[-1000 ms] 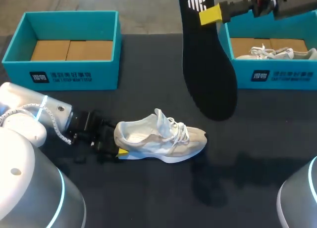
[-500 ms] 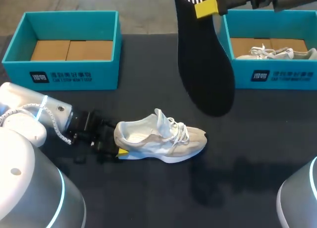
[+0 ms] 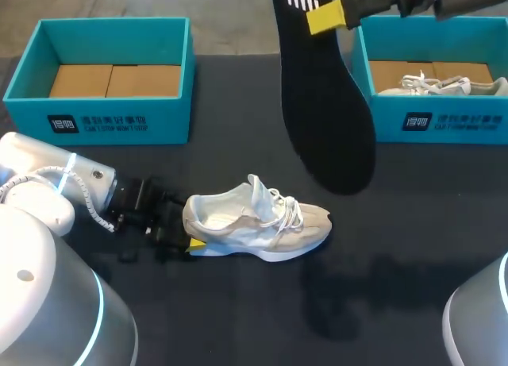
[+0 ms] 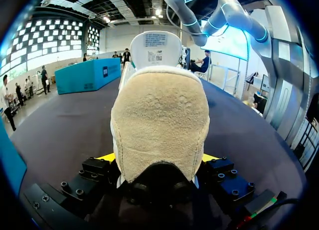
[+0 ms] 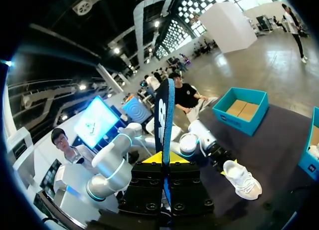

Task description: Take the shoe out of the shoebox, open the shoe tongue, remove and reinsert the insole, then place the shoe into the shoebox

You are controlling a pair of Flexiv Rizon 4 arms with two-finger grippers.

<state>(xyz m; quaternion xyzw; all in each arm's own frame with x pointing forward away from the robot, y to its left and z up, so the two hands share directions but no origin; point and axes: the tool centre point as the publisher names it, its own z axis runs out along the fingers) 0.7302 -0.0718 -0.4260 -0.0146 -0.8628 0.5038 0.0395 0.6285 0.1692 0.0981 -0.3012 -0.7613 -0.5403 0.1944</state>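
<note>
A white and beige shoe (image 3: 262, 221) lies on its sole on the black table, toe to the right, tongue pulled up. My left gripper (image 3: 189, 234) is at its heel; in the left wrist view the suede heel (image 4: 159, 125) fills the gap and both yellow fingertips (image 4: 105, 157) press against its sides. My right gripper (image 3: 324, 17) is high at the back, shut on the heel end of the black insole (image 3: 324, 112), which hangs down above the table. In the right wrist view the insole (image 5: 164, 115) stands edge-on between the fingers of that gripper (image 5: 164, 161).
A teal shoebox (image 3: 103, 32) with a bare cardboard floor stands at the back left. A second teal shoebox (image 3: 444, 120) at the back right holds another white shoe (image 3: 444, 84). The table (image 3: 238, 318) in front of the shoe is bare black cloth.
My right gripper has carried the insole a little to the left and farther back. The left arm and the shoe have not moved.
</note>
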